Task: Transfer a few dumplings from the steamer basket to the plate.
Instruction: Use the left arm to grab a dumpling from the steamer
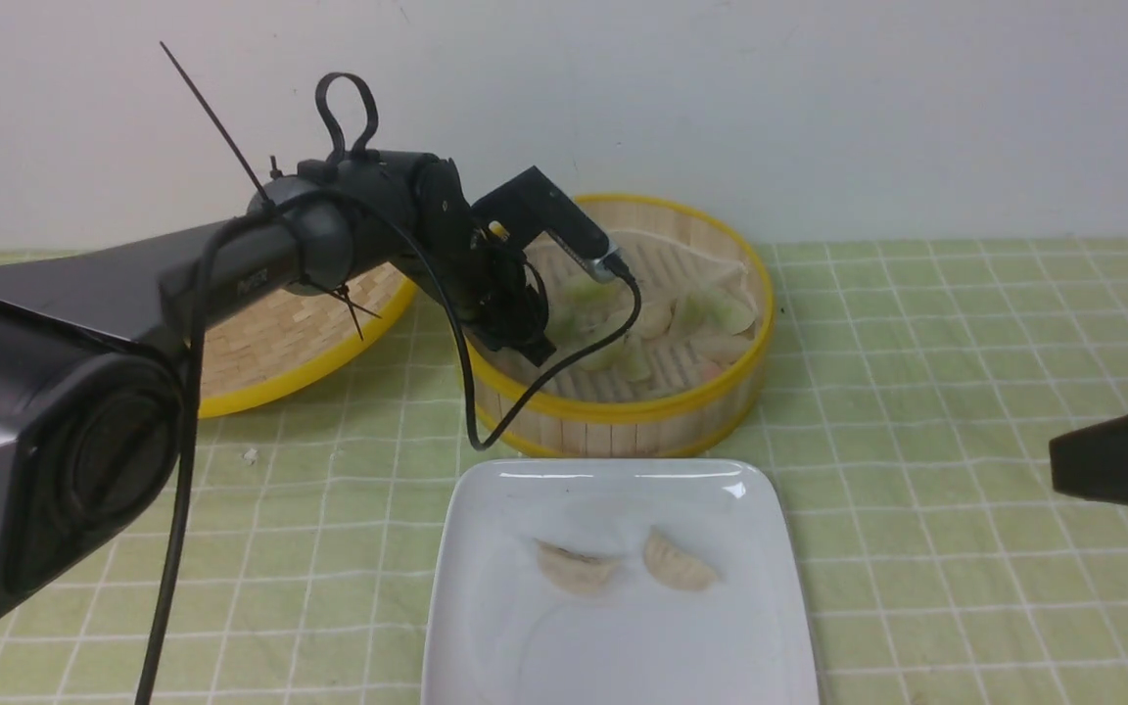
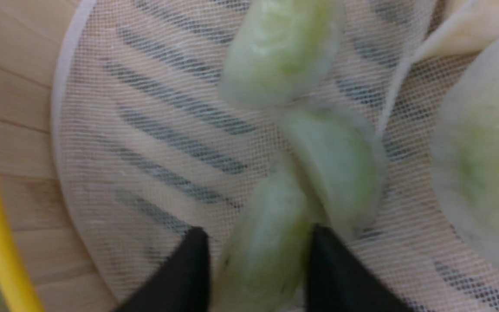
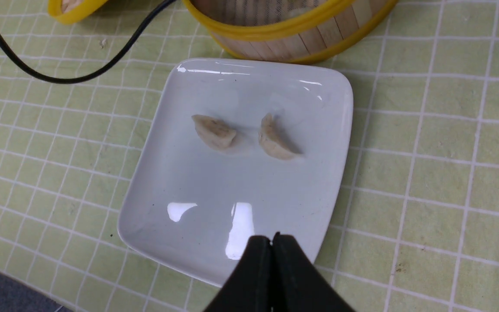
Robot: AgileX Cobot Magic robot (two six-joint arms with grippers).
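Note:
The steamer basket (image 1: 623, 406) stands behind the plate (image 1: 623, 646), with several pale green dumplings (image 1: 711, 313) on its mesh liner. My left gripper (image 1: 525, 333) reaches down into the basket's left side. In the left wrist view that gripper (image 2: 258, 234) has a black finger pressed against each side of one green dumpling (image 2: 262, 251). Three more dumplings (image 2: 340, 169) lie close ahead of it. My right gripper (image 3: 271, 237) hangs shut and empty above the cloth, well to the right of the plate.
Two beige dumplings (image 1: 576, 568) (image 1: 679, 561) lie mid-plate. The shallow woven lid (image 1: 280, 343) leans left of the basket. The left arm's black cable (image 1: 471, 392) droops in front of the basket. A green checked cloth (image 1: 916, 392) covers the table.

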